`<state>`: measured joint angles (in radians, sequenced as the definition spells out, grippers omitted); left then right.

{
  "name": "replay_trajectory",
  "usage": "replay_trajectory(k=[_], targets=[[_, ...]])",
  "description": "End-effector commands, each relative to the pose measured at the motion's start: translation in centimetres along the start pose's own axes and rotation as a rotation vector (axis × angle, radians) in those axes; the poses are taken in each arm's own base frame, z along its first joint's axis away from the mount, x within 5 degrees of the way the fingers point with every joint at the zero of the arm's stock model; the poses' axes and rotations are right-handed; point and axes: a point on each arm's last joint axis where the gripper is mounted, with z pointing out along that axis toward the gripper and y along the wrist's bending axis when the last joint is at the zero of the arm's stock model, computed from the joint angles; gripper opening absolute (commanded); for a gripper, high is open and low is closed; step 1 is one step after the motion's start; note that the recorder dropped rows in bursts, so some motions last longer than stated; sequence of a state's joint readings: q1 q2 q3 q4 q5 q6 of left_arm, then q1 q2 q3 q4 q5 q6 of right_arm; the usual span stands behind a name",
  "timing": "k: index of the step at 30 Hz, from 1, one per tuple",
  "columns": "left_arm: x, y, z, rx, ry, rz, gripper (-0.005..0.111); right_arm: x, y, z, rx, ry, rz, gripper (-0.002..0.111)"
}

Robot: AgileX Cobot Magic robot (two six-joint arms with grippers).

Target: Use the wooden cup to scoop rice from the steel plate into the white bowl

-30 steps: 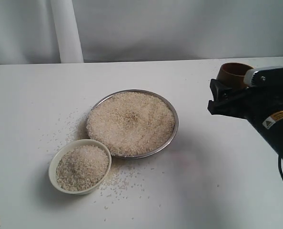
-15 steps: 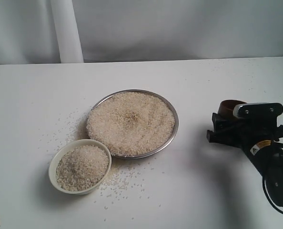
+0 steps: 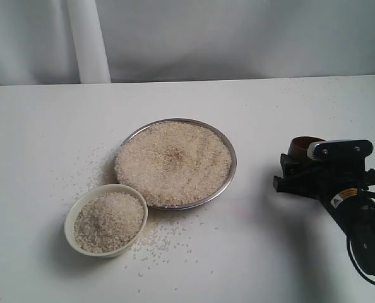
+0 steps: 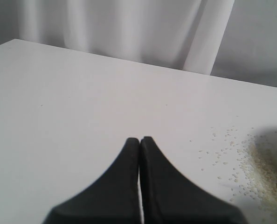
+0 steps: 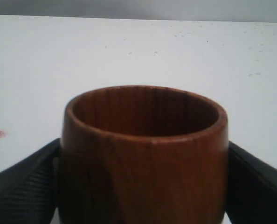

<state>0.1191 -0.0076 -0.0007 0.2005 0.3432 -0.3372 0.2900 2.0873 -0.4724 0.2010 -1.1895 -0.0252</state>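
Note:
The steel plate (image 3: 232,167) lies mid-table, heaped with rice (image 3: 173,163). Close to its front left stands the white bowl (image 3: 70,218), which holds a mound of rice (image 3: 108,221). Right of the plate, low over the table, my right gripper (image 3: 297,166) is shut on the wooden cup (image 3: 302,144). The right wrist view shows the cup (image 5: 143,163) upright, its dark inside bare of grains, with a black finger (image 5: 29,179) pressed against each side. My left gripper (image 4: 139,140) is shut on nothing over bare table; it is outside the exterior view.
Loose grains (image 3: 162,243) lie scattered in front of the bowl and plate, and more (image 3: 89,167) to the plate's left. A white curtain (image 3: 86,38) hangs behind the table's far edge. The right arm's body and cable (image 3: 364,233) fill the near right corner.
My right gripper has come down and slightly toward the near right with the wooden cup, from well above the table to just over it. The plate, bowl and rice have not moved.

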Motion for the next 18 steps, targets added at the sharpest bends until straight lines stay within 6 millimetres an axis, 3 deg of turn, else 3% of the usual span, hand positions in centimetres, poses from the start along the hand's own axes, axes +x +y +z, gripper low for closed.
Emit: replay_trajectory(k=[1, 18], targets=[[0.00, -0.03, 0.06, 0.003, 0.003, -0.005, 0.000, -0.29, 0.06, -0.14, -0.011, -0.030, -0.010, 0.000], [0.00, -0.03, 0.06, 0.003, 0.003, -0.005, 0.000, 0.25, 0.13, -0.14, -0.019, 0.029, -0.013, 0.000]])
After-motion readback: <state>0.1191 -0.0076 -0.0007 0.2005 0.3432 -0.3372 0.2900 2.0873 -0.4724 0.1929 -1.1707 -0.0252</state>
